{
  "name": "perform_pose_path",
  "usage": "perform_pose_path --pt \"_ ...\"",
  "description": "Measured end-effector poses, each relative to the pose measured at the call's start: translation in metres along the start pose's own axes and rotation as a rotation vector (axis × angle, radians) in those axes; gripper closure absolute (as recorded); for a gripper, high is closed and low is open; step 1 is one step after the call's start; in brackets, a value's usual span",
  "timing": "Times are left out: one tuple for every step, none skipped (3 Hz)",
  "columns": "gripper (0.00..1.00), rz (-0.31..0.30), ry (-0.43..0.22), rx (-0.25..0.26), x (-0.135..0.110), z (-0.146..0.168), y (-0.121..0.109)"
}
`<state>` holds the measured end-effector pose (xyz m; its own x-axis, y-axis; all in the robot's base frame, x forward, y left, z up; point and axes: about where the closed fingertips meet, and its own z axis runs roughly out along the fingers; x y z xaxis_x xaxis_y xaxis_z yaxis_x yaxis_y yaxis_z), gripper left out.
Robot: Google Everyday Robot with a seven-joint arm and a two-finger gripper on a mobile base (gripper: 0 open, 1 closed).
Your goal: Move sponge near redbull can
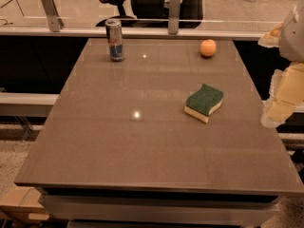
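**Sponge and can sit well apart on brown table**

Your sponge (204,103) lies flat on the right half of the brown table (118,156). Its dark green scouring side faces up, and the pale yellow foam base shows along its near edge. It sits at an angle to the table's sides and is apart from everything else on the surface.

The redbull can (114,40) stands upright near the far left corner, silver top up. It is diagonally across the tabletop from the sponge, with bare table between the two. A small round orange fruit (207,47) rests near the far right edge. It is beyond the sponge, clear of it, and about as far back as the can.

Your gripper (278,110) hangs at the right border of the view, just off the table's right edge. It is to the right of the sponge, at about the same depth, and does not touch it. You cannot tell from this view whether it is set wide or narrow. The arm's pale casing (292,32) rises above it toward the upper right corner.

Past the table's far edge a pale rail (71,31) runs across the scene, with two grey metal posts (50,8) standing on it. A black office chair (142,1) is visible behind them. A cardboard box (19,203) sits on the floor at lower left, below the table's near corner. Two small bright reflections show on the tabletop.
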<state>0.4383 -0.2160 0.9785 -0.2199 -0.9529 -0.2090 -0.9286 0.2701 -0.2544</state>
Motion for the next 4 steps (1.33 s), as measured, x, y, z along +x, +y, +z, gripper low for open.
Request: perform_pose_path --pt "0.0 0.0 0.0 0.0 0.0 0.0 0.0" --pt "0.0 -0.014 -0.008 0.013 -0.003 -0.003 -0.002" --pt "0.0 -0.094 -0.028 0.026 -0.007 -0.008 -0.007" --pt "0.0 -0.238 -0.068 0.03 -0.011 -0.014 -0.016"
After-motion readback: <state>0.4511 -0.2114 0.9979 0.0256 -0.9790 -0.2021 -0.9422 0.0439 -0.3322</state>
